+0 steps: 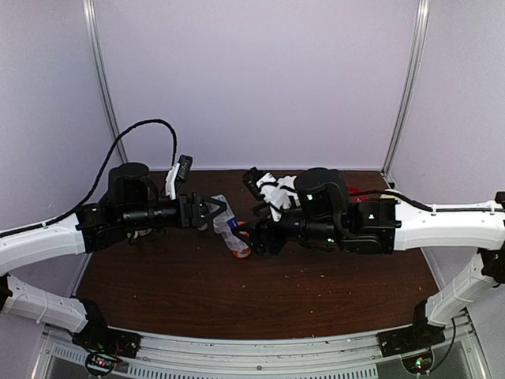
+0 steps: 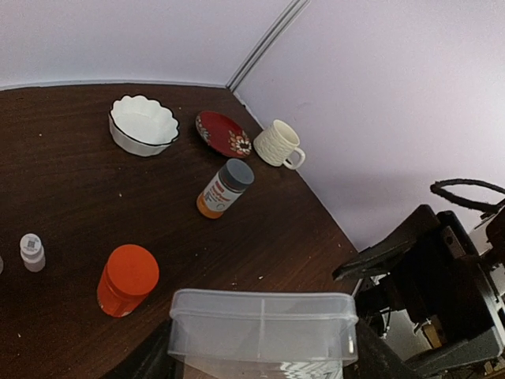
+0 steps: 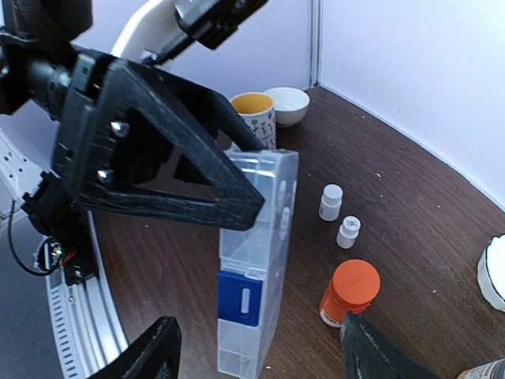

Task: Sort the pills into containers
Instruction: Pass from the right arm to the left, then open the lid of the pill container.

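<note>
The clear flat rectangular plastic organizer box [image 3: 256,245] is held above the dark brown table [image 1: 237,300], mid-scene, by the left gripper [image 1: 213,210], with the right gripper [image 3: 256,335] spread wide near its end; it is judged light, stiff and slick, best taken by the side walls.

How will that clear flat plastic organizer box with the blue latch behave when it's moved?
The clear flat plastic organizer box is probably light and fairly stiff, being thin see-through plastic. Its glossy walls look slippery, so it might slide in the left hand gripping it. Held in the air, it would drop if released.
</note>
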Motion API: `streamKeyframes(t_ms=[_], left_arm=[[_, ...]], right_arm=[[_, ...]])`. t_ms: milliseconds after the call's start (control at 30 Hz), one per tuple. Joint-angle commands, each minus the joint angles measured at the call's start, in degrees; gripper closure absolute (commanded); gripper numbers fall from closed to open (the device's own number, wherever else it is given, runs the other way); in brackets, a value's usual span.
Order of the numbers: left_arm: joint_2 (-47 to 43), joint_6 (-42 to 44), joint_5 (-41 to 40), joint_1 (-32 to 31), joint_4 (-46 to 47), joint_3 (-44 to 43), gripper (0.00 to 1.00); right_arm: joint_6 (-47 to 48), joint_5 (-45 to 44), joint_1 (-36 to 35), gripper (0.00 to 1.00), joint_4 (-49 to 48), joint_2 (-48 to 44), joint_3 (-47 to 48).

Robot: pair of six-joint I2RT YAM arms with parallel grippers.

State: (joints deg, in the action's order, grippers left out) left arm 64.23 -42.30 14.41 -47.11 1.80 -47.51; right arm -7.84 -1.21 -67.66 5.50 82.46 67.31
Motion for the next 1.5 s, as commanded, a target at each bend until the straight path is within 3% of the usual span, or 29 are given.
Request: streamKeyframes(t_ms=[0, 500, 1000, 1267, 1467], left_arm=[[0.2, 0.5, -1.9, -0.3, -0.4, -2.0, 0.48], [0.6, -0.3, -1.9, -0.3, -0.5, -1.9, 0.49], [-0.3, 1.2, -4.5, -0.3, -4.0, -2.1, 0.5], [-1.2, 2.2, -5.8, -0.3, -5.2, -1.9, 0.5], [-1.2, 2.9, -2.6, -0.3, -3.5, -1.7, 0.51]], right_arm=[[0.3, -6.7, -0.6, 0.31, 1.6, 2.9, 2.2], [0.2, -7.8, -1.5, 0.36, 1.2, 7.7, 6.0], [-1.5, -11.0, -1.5, 0.77, 1.4, 7.9, 6.3], [-3.5, -9.9, -1.4, 0.83, -0.7, 6.1, 4.1], [-6.1, -2.6, -0.3, 0.84, -4.9, 4.2, 1.5]])
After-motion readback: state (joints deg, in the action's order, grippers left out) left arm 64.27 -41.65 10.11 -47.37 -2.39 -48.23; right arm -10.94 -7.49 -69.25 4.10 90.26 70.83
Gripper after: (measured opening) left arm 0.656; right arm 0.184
